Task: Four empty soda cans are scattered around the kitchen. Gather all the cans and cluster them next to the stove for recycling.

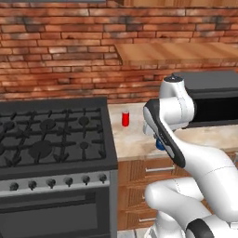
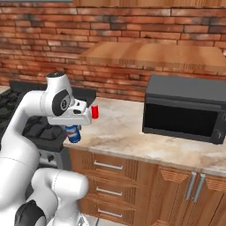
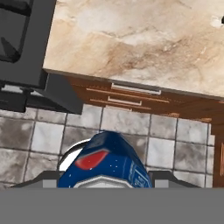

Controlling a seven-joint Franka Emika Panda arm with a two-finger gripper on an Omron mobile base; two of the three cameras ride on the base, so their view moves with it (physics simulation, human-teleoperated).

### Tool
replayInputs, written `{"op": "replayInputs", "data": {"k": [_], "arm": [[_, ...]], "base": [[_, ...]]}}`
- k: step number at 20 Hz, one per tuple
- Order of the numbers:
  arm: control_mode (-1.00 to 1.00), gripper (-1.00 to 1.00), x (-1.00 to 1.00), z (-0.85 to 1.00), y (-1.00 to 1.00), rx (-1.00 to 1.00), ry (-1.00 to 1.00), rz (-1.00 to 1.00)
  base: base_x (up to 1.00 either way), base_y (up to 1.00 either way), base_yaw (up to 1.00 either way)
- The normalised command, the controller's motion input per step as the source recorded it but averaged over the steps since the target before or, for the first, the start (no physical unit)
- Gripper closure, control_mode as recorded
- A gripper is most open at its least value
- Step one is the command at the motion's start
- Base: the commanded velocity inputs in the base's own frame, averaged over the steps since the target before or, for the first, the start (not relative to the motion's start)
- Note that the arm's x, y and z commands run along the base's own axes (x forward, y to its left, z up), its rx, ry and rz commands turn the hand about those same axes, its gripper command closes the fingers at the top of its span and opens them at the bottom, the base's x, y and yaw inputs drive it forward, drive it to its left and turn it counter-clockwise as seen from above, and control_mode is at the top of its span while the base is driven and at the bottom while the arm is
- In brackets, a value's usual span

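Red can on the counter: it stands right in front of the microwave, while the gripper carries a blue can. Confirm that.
Not quite. The red can stands beside the stove, well apart from the microwave, as the left base view shows. The gripper does carry a blue can.

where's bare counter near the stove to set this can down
Bare marble runs between the stove and the microwave; the red can stands near the stove's back corner. Front edge beside the stove is free, under the held blue can.

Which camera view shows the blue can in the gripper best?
The hand view: the blue can is large and close there, between the fingers. The right base view shows it small under the hand; the left base view shows just a blue sliver behind the arm.
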Motion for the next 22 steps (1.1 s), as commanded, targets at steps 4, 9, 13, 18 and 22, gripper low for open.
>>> {"op": "replayInputs", "data": {"k": [4, 9, 13, 18, 22], "arm": [[1.00, 1.00, 0.00, 0.00, 0.00, 0.00, 0.00, 0.00], [1.00, 1.00, 0.00, 0.00, 0.00, 0.00, 0.00, 0.00], [1.00, 1.00, 0.00, 0.00, 0.00, 0.00, 0.00, 0.00], [1.00, 1.00, 0.00, 0.00, 0.00, 0.00, 0.00, 0.00], [1.00, 1.00, 0.00, 0.00, 0.00, 0.00, 0.00, 0.00]], "base": [[0.31, 0.22, -0.32], [0.39, 0.37, -0.26], [0.45, 0.43, -0.19], [0.29, 0.26, -0.13], [0.09, 0.06, -0.13]]}}
